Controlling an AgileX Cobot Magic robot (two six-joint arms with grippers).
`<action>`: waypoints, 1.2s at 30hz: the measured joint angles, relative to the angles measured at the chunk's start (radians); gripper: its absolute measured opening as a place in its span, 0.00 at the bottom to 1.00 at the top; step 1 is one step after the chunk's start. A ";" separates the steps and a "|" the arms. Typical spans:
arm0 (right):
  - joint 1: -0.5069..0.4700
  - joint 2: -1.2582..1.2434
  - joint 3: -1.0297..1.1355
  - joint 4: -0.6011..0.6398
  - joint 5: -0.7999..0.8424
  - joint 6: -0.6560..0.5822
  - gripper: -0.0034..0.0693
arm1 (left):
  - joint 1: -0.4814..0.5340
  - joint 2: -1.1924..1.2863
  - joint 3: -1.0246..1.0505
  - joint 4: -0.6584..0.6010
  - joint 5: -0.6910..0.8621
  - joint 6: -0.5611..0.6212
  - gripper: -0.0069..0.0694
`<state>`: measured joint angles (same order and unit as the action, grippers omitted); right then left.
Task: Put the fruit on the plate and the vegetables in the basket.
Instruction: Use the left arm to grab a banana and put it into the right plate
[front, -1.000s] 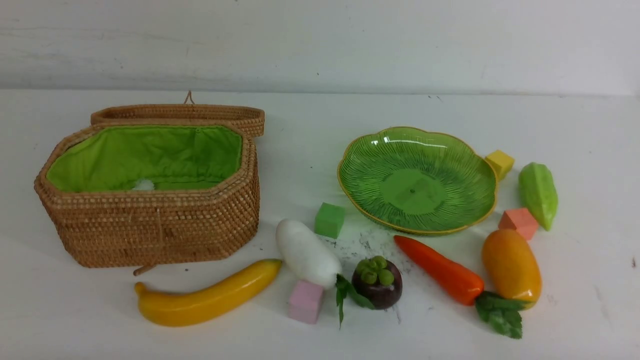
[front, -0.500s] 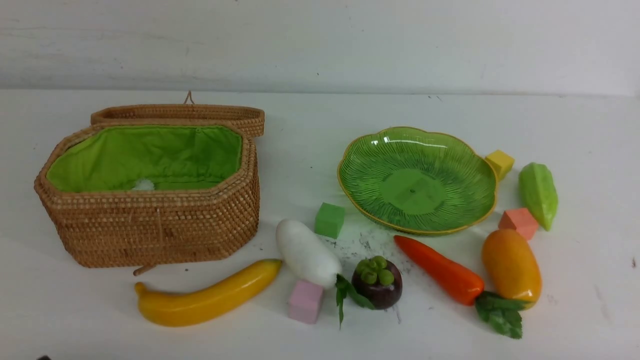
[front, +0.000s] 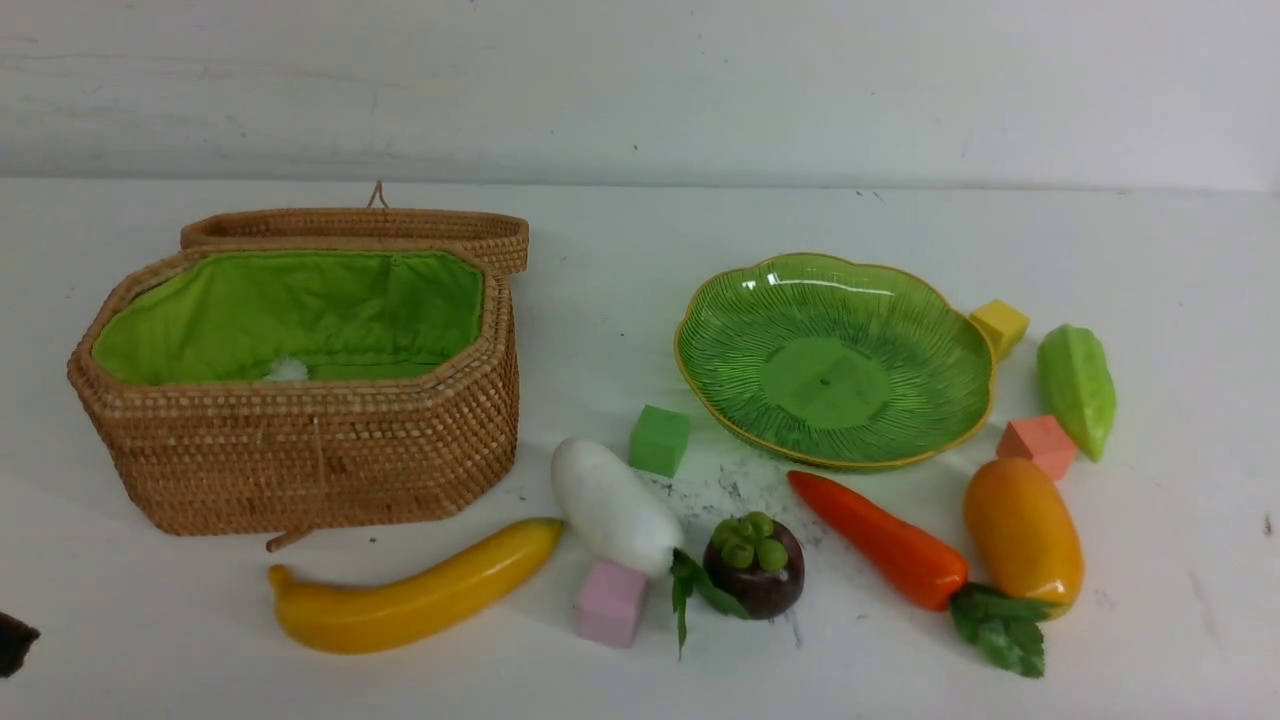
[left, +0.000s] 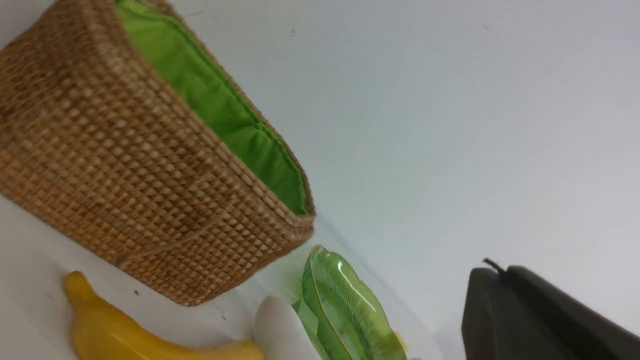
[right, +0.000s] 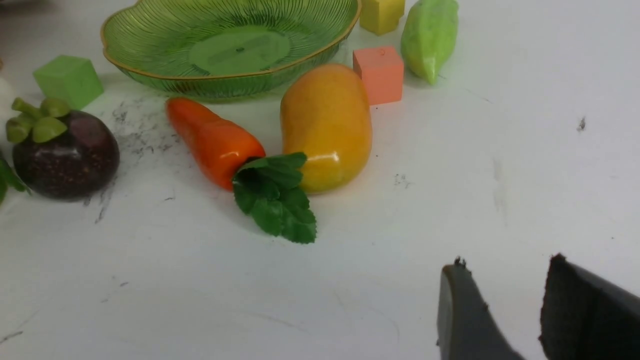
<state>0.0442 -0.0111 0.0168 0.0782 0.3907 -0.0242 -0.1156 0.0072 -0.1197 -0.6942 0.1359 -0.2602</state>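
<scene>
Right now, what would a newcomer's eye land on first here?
The open wicker basket with bright green lining dominates the left side. Right of it sits an empty green glass plate. Nearer the robot lie glossy toys: yellow banana, dark-purple mangosteen, orange carrot, mango.

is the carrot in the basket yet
No, the carrot lies on the table beside the mango, far from the basket.
</scene>
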 joint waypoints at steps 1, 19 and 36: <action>0.000 0.000 0.000 0.000 0.000 0.000 0.38 | 0.000 0.019 -0.033 0.003 0.036 0.017 0.07; 0.000 0.000 0.010 0.403 -0.274 0.185 0.37 | 0.000 0.580 -0.544 0.040 0.664 0.373 0.07; 0.184 0.385 -0.900 0.431 0.629 -0.176 0.23 | -0.221 0.922 -0.765 0.273 0.903 0.585 0.07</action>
<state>0.2285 0.3736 -0.8836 0.5094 1.0193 -0.1997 -0.3365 0.9294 -0.8850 -0.4208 1.0388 0.3251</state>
